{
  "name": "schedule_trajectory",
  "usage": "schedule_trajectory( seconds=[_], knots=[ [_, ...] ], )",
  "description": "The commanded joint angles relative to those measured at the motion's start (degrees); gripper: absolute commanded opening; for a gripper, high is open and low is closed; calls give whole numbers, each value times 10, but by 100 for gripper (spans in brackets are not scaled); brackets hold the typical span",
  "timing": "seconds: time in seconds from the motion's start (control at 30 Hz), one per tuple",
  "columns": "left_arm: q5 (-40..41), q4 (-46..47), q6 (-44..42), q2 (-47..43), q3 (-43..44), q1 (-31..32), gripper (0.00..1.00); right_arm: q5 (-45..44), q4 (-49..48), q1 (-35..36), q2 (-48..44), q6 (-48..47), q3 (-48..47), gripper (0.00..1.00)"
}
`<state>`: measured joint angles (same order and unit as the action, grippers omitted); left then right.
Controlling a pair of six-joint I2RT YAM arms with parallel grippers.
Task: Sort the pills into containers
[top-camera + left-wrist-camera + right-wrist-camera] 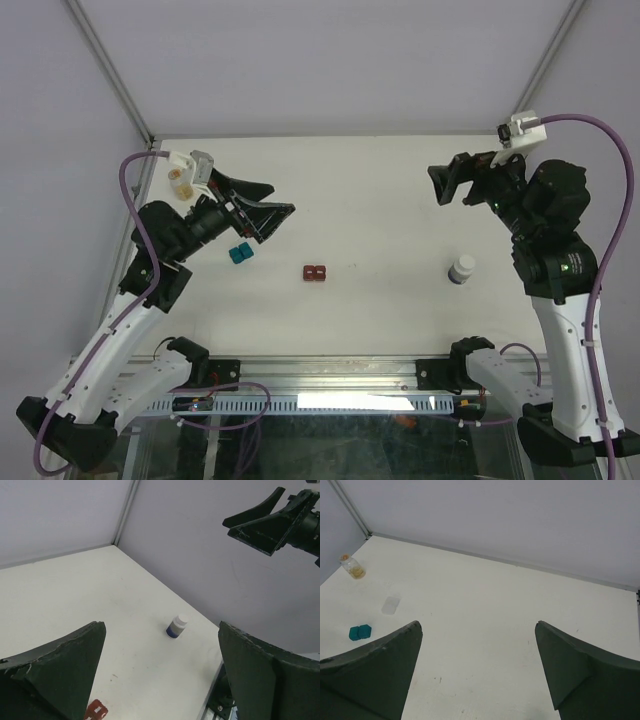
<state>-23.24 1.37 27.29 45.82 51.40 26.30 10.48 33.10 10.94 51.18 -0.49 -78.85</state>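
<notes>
Both arms are raised off the tabletop (380, 170) with elbows bent. The left end effector (280, 198) hangs over the left side pointing in toward the middle, fingers spread wide with nothing in them, and the right end effector (437, 186) sits up over the right side facing left, also wide and empty. The teal container (240, 253) is toward the left edge close by the left end effector, while the dark red container (315, 272) lies about midway between the left and right edges, well apart from the white bottle (462, 268) over toward the right edge.
</notes>
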Motion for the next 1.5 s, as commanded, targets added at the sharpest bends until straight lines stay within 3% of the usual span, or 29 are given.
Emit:
schedule_trajectory(
  seconds=[0.0, 0.2, 0.5, 0.7, 1.0, 1.1, 1.47],
  knots=[
    [-76, 103, 12, 20, -7, 5, 99, 10, -2, -3, -9, -56, -12, 99],
    [-84, 160, -5, 60, -35, 45, 99, 26, 26, -3, -2, -149, 25, 99],
    [-19, 159, -105, 134, -30, 188, 99, 10, 66, -8, 23, -181, 61, 99],
    [12, 170, -167, 171, -57, 251, 99, 71, 131, -78, 22, -281, 131, 99],
    [14, 281, -154, 162, -162, 260, 99, 173, 246, -297, 73, -472, 193, 94],
    [26, 304, -153, 146, -191, 260, 99, 166, 254, -312, 91, -509, 219, 91],
    [86, 283, -167, 100, -244, 260, 99, 184, 224, -312, 138, -509, 235, 86]
  ],
)
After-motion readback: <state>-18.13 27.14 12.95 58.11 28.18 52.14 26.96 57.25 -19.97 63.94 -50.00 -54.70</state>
